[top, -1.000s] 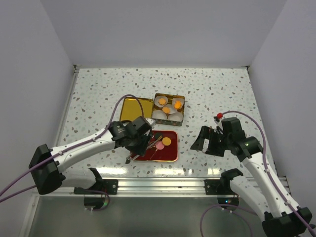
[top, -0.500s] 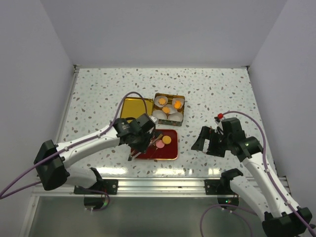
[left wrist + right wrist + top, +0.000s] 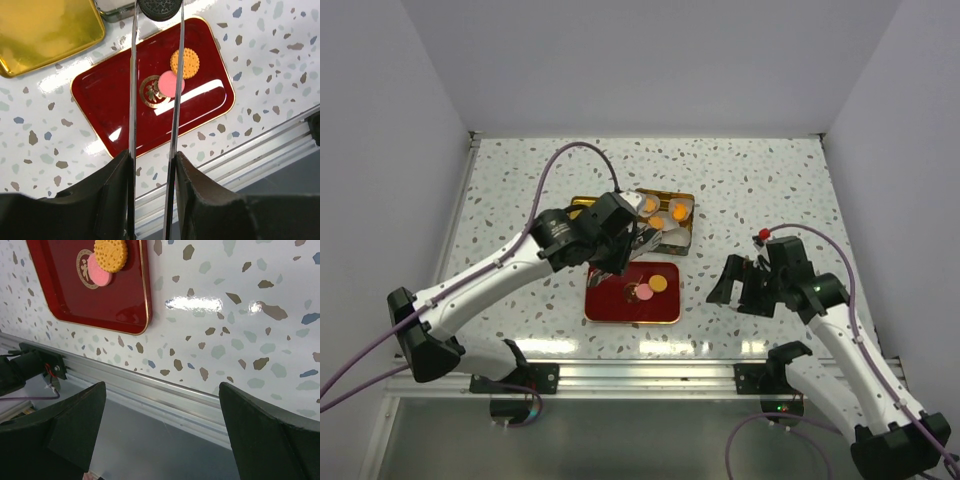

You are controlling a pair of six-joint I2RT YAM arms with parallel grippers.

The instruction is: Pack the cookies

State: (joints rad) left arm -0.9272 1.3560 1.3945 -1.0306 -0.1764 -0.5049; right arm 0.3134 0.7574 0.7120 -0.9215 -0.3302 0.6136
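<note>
- Tray [image 3: 115, 107]: deep red, thin gold rim, gold emblem at its middle.
- Orange cookie [image 3: 184, 63]: dotted face.
- Pink cookie [image 3: 171, 83]: plain.
- Dark cookie [image 3: 159, 7]: near black, embossed.
- Lid [image 3: 45, 30]: shiny gold.
- Table [image 3: 270, 60]: white, flecked grey, brown and blue.
- Cables [image 3: 565, 150]: purple.

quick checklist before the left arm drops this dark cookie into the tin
1. Dark cookie pinched at the tips of the tongs: ok.
2. Left gripper shut on the tongs: ok.
3. Cookie above a free spot in the tin: cannot tell, the arm hides it.
4. Right gripper open and off to the side of the red tray: ok.
5. Tray emptied: not ok, an orange cookie and a pink cookie lie on it.
</note>
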